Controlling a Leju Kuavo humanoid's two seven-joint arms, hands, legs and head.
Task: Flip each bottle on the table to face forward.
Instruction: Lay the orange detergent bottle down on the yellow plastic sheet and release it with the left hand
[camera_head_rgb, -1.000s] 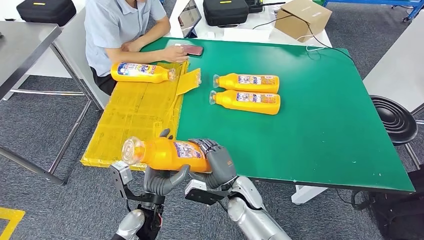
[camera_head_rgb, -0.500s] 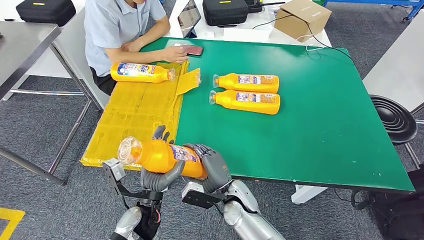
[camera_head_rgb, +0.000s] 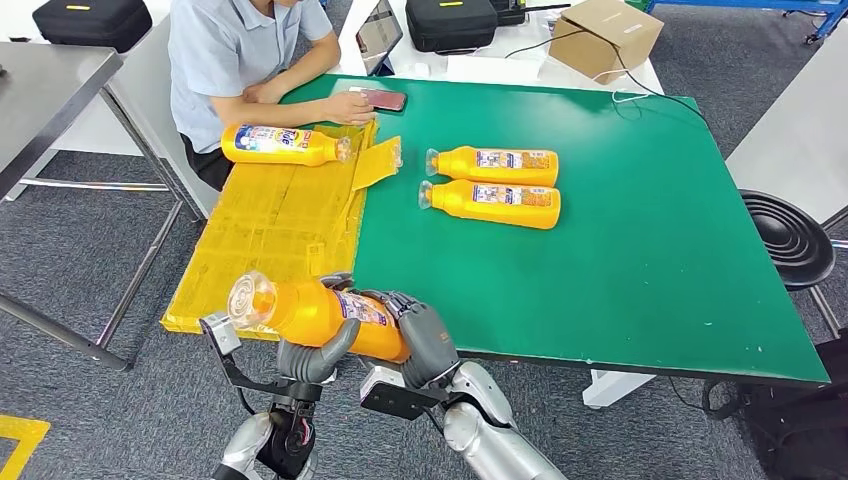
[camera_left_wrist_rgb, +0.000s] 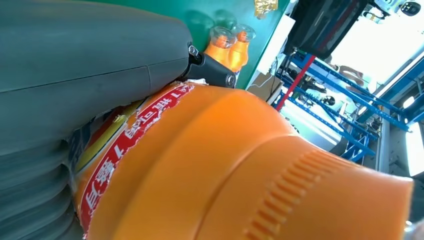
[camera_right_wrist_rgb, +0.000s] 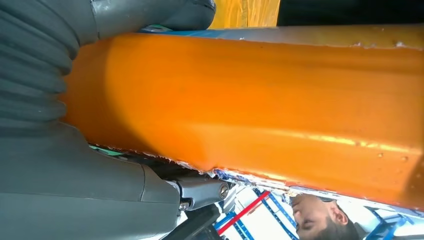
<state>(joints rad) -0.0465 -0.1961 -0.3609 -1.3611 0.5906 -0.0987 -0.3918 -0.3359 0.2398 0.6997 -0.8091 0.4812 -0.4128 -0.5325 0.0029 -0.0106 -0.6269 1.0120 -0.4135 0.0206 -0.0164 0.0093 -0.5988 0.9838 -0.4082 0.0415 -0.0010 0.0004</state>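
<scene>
Held bottle (camera_head_rgb: 315, 313) lying sideways above the table's near edge, clear cap end pointing toward the left edge, orange body with label partly covered by fingers. Left hand (camera_head_rgb: 313, 355) cupped under it, thumb up against the near side; right hand (camera_head_rgb: 425, 340) wrapped over the base end. Both hands clamped on the held bottle. Fingertips of both mostly hidden behind the bottle; exact contact on the far side not readable. Left wrist view: orange body and red label strip close up, blurred, hand cover at the edge, bottle pair (camera_left_wrist_rgb: 229, 46) small in the distance. Right wrist view: orange body across the frame, grey thumb (camera_right_wrist_rgb: 150, 15) against it, label edge barely legible.

Bottle pair (camera_head_rgb: 492, 183) lying side by side near the table's middle, caps toward the left edge, labels up, touching or nearly so. Fourth bottle (camera_head_rgb: 285, 145) lying on the yellow mat (camera_head_rgb: 270, 230) near the far left corner, cap toward the middle.

Green table (camera_head_rgb: 620, 230), yellow mat covering its left strip, one flap raised by the pair. Person (camera_head_rgb: 245, 60) seated at the far left corner, cut off at the top, hand on a phone (camera_head_rgb: 378, 98). Beyond the far edge: black cases, cardboard box (camera_head_rgb: 605, 38). Black stool (camera_head_rgb: 790, 235) off the right edge. Grey carpet floor, steel table at left.
</scene>
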